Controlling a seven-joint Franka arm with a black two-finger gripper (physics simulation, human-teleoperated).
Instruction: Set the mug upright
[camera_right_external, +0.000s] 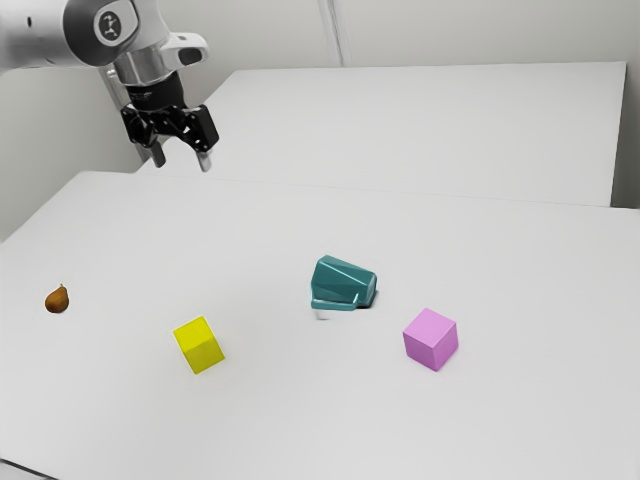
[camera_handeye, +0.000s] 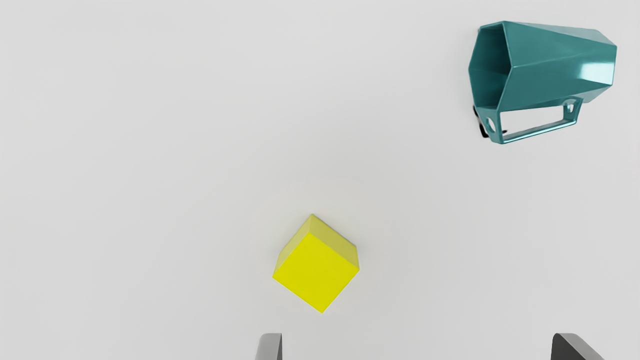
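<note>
Gripper (camera_right_external: 182, 163) high over the table (camera_right_external: 270, 420), its two fingers (camera_handeye: 270, 348) wide apart, nothing between them. Outward, beyond the yellow block (camera_handeye: 316, 272) in the wrist view, a teal mug (camera_right_external: 343, 283) lies on its side, lower and toward the exterior view's right. Its long axis runs roughly left to right there, mouth (camera_handeye: 490, 67) facing the arm's side; reaching it likely means going across and down.

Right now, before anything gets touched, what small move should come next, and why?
I'd probably shift the open gripper sideways toward the mug before lowering. The mug lies on its side, over toward the exterior view's right from the gripper, and in the wrist view the yellow cube sits closer to the fingertips.
</note>
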